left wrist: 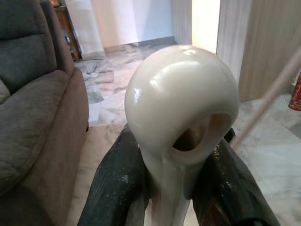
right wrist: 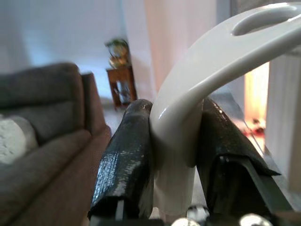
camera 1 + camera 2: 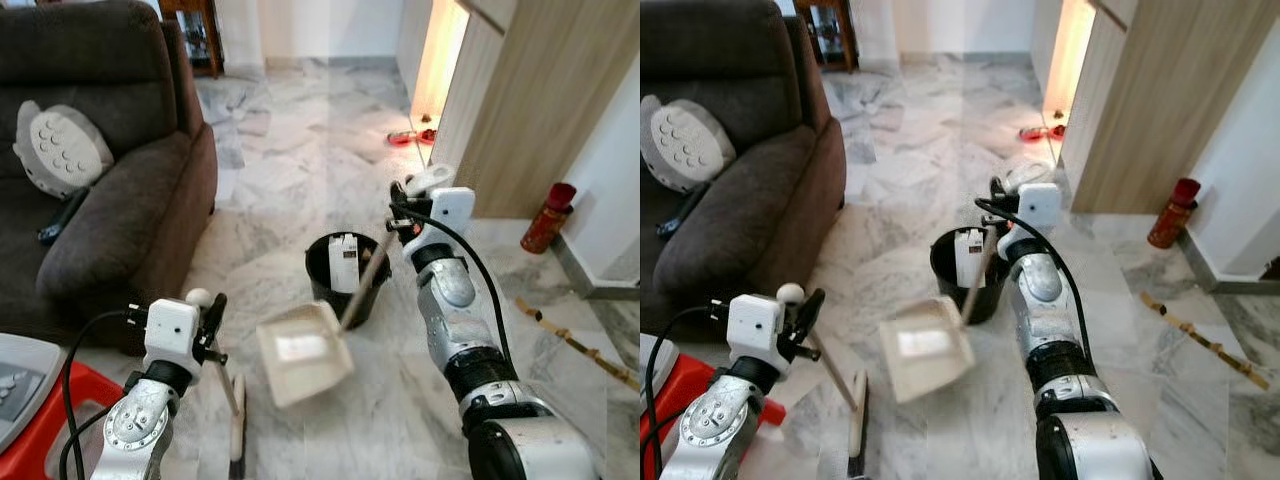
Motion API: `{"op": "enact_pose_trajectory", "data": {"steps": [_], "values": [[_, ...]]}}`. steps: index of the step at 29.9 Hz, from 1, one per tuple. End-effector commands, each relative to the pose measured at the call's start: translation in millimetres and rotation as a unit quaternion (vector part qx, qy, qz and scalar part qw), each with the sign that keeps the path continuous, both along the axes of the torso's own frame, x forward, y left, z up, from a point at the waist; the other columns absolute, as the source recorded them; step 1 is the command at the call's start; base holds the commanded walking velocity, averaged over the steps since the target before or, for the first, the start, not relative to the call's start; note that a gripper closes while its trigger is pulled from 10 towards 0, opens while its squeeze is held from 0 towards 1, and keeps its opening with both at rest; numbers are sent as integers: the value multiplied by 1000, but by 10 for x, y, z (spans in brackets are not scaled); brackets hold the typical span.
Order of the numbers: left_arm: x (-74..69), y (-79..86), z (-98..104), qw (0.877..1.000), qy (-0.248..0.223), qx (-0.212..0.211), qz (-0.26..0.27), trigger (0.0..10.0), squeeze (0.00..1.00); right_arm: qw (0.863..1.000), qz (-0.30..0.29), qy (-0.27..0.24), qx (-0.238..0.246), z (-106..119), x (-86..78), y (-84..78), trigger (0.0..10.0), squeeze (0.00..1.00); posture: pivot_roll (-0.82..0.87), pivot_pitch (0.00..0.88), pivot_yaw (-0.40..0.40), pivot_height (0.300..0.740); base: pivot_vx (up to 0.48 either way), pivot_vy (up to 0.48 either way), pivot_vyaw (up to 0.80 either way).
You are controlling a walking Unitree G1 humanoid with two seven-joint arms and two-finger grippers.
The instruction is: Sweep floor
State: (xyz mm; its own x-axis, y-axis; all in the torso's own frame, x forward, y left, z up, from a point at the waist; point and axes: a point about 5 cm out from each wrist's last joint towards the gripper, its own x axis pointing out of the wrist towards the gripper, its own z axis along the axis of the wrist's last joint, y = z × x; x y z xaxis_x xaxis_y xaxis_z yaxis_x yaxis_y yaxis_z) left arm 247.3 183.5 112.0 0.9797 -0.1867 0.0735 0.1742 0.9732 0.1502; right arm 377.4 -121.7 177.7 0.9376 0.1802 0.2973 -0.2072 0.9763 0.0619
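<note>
White marble floor (image 3: 300, 170) filled the room, with a dark brown sofa (image 3: 120, 200) along the robot's left and a wooden cabinet (image 3: 530, 110) to its right. The left tool (image 3: 212, 325) was clamped on the rounded top of a cream broom handle (image 3: 228, 385), which ran down and slightly rightward to a brush head (image 3: 237, 440) that appeared to rest on the floor just in front of the robot. The right tool (image 3: 400, 222) gripped the looped end of a cream dustpan handle (image 3: 362, 285); this long shaft slanted down toward the robot's left, ending in the dustpan (image 3: 302, 350), held lifted off the floor with its open tray facing up and tipped toward the camera. A black bin (image 3: 345, 275) holding a white carton stood just behind the pan. No loose dirt could be made out on the marble or in the pan, so progress was hard to judge; with the pan raised beside the bin, the work seemed to be at or near an emptying step, with any further sweeping unclear.
</note>
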Motion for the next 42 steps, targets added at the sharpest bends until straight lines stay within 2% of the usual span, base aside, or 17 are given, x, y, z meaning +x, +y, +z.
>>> {"op": "enact_pose_trajectory", "data": {"steps": [1,8,14,17,18,23,29,36,42], "values": [[12,18,89,1000,-24,6,3,10000,0,999,4,-43,0,225,5,5,10000,0,42,29,-5,740,0,0,0],[15,11,89,1000,-25,4,3,10000,0,998,9,-63,3,352,-64,12,10000,0,42,27,-8,740,0,0,0],[27,14,95,1000,-27,3,4,10000,0,992,18,-117,29,740,-162,133,10000,0,39,23,-5,740,0,0,0],[38,3,105,1000,-30,2,4,10000,0,990,16,-137,37,857,-192,173,10000,0,39,18,-4,740,0,0,0],[48,-10,112,999,-33,4,4,10000,0,985,2,-165,47,980,-209,196,10000,0,39,18,-4,740,0,0,0],[55,-17,122,999,-38,1,6,10000,0,981,-37,-179,61,1048,-210,154,10000,0,46,12,-4,740,0,0,0],[61,-23,136,999,-42,0,6,10000,0,978,-86,-173,78,1059,-184,93,10000,0,51,9,-5,740,0,0,0],[75,-32,159,999,-49,-1,6,10000,0,975,-116,-173,84,1078,-177,58,10000,0,58,0,-3,740,0,0,0],[82,-23,167,999,-52,0,12,10000,0,972,-114,-184,85,1092,-195,83,10000,0,56,0,-1,740,0,0,0]]}}
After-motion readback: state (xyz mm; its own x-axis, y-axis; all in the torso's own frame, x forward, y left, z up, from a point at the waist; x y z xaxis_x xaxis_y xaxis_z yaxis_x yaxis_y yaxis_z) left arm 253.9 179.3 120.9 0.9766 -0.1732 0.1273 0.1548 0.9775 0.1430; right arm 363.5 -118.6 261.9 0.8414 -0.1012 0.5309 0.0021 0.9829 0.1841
